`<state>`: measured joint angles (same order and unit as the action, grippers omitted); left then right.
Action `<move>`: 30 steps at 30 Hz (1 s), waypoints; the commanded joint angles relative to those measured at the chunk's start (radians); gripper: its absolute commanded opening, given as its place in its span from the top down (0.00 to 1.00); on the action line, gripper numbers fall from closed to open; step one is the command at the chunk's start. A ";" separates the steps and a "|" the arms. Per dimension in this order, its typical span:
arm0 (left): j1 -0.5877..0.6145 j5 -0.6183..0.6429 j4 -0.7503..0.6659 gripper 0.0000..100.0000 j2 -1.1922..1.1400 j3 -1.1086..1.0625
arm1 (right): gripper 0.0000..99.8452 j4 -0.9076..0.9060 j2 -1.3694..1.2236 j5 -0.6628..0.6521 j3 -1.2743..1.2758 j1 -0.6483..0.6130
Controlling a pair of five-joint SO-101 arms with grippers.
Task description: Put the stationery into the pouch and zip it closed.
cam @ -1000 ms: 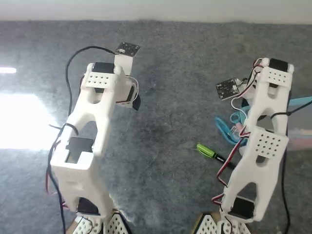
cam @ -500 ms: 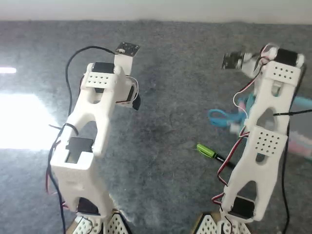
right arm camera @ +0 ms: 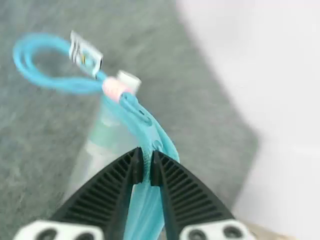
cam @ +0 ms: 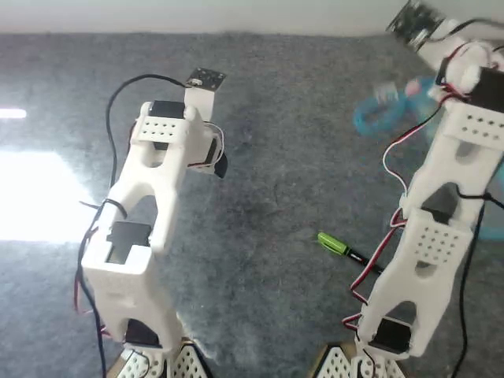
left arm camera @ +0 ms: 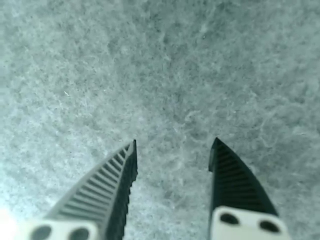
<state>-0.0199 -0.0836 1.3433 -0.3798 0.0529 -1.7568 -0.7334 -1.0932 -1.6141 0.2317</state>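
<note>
At the far right, right jaws pinch the blue pouch [right arm camera: 145,125] (looped cord [right arm camera: 60,85]); left jaws gape.

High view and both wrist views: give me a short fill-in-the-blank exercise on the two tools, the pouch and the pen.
1. The right tool is ____ on the blue pouch.
2. The left tool is ____, with nothing but grey mat under it.
3. The pen lying on the mat has a ____ cap.
Missing words: shut, open, green.
</note>
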 commanded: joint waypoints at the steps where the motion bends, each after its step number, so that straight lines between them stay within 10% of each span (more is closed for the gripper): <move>1: -0.017 0.011 -0.015 0.78 0.012 0.013 | 0.99 -0.042 0.196 0.060 0.035 -0.021; 20: -0.015 0.011 -0.011 0.78 0.020 0.015 | 0.99 0.214 1.228 0.072 1.685 0.223; 30: -0.063 0.008 -0.002 0.77 0.021 0.016 | 0.91 0.453 1.162 0.405 2.025 -0.015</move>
<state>-0.0399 -0.0775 1.3433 -0.3798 0.0529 -1.3364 0.4618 -0.8263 0.4127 0.3084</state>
